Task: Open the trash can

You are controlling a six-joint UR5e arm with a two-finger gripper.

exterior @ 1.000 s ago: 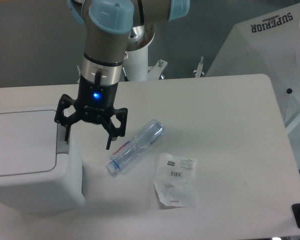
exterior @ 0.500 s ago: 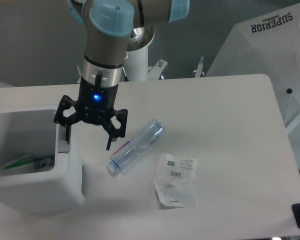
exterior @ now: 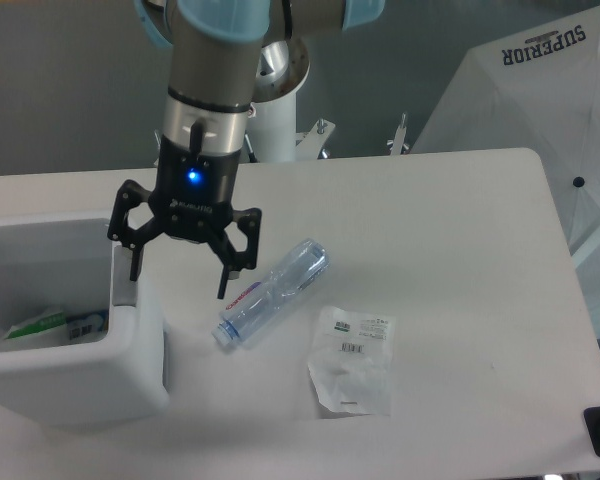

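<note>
The tool (exterior: 179, 282) hangs with fingers spread wide above the right rim of the lidless trash can (exterior: 75, 375) at the worktop's (exterior: 460, 250) left edge.

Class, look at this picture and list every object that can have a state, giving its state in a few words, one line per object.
trash can: open, lid not over the top, some litter visible inside.
gripper: open, fingers spread, holding nothing, above the can's right edge.
bottle: lying on its side on the table, looks empty.
plastic bag: lying flat on the table, crumpled.
</note>
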